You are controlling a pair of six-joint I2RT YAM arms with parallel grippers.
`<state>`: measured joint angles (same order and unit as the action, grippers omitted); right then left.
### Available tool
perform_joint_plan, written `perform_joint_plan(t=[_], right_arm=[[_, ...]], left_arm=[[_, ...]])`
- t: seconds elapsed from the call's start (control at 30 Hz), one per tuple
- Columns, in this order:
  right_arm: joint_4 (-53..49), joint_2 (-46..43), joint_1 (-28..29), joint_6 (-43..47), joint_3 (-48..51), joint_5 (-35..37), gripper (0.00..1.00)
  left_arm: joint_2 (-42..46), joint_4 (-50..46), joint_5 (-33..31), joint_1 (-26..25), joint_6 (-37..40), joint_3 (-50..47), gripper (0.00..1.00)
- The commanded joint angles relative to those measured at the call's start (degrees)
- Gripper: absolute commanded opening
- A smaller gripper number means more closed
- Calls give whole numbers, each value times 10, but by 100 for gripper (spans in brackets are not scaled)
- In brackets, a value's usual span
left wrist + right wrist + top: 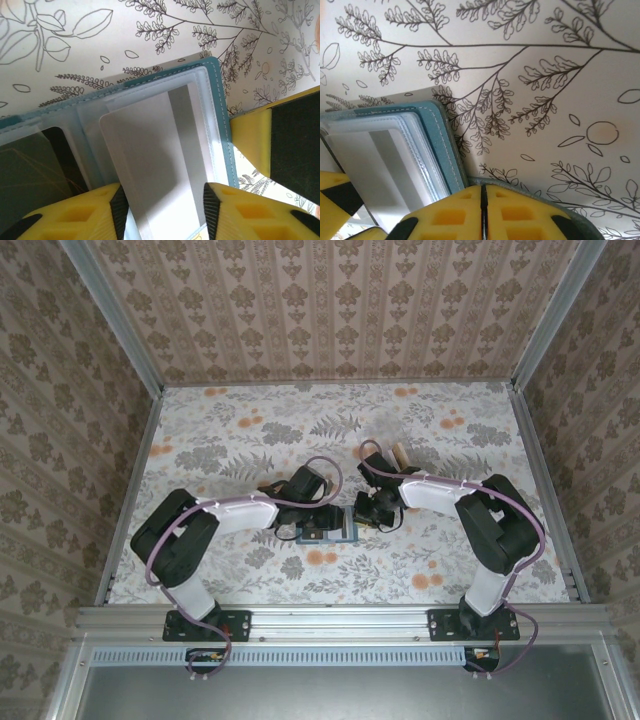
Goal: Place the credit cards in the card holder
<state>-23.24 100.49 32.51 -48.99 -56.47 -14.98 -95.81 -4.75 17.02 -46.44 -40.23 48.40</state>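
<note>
The card holder [322, 532] lies open on the flowered table between both arms, teal rim [222, 110] around clear pockets. A white credit card [150, 160] sits partly inside its right pocket. My left gripper [165, 210] is part open at that card's two long edges, its pads against them. A dark card [35, 170] fills the left pocket. My right gripper [483, 192] is shut with nothing between the jaws. Its tips are at the flowered table [530, 192] just right of the holder's corner [437, 145]. One of its yellow fingers [252, 140] stands beside the holder's right rim.
Both arms crowd the table's middle [340, 510]. Metal rails [130, 490] and patterned walls close in the left, right and back sides. A small tan object [401, 454] lies behind the right arm. Bare flowered surface [250, 430] spreads towards the back.
</note>
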Motion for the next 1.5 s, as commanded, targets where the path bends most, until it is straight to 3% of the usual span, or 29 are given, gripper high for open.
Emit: perform_joint_plan(t=[0.0, 0.13, 0.27, 0.43, 0.7, 1.1, 1.47], right_arm=[[-42, -33, 0, 30, -17, 21, 16], [-88, -60, -9, 62, -43, 45, 27], [-127, -80, -16, 91, -73, 63, 31], [-207, -116, -37, 156, -145, 168, 36], [-311, -54, -117, 238, -281, 277, 39], [-366, 73, -146, 318, -407, 293, 48], [-383, 132, -145, 340, -443, 292, 55]], left_arm=[[37, -12, -24, 2, -1, -20, 51], [58, -13, -26, 10, 2, -28, 54], [75, -7, -25, 12, 6, -33, 56], [108, -4, -42, 16, 11, -36, 58], [163, -8, -84, 43, 20, -38, 67], [179, -16, -85, 67, 20, -37, 70], [178, -14, -84, 71, 18, -35, 71]])
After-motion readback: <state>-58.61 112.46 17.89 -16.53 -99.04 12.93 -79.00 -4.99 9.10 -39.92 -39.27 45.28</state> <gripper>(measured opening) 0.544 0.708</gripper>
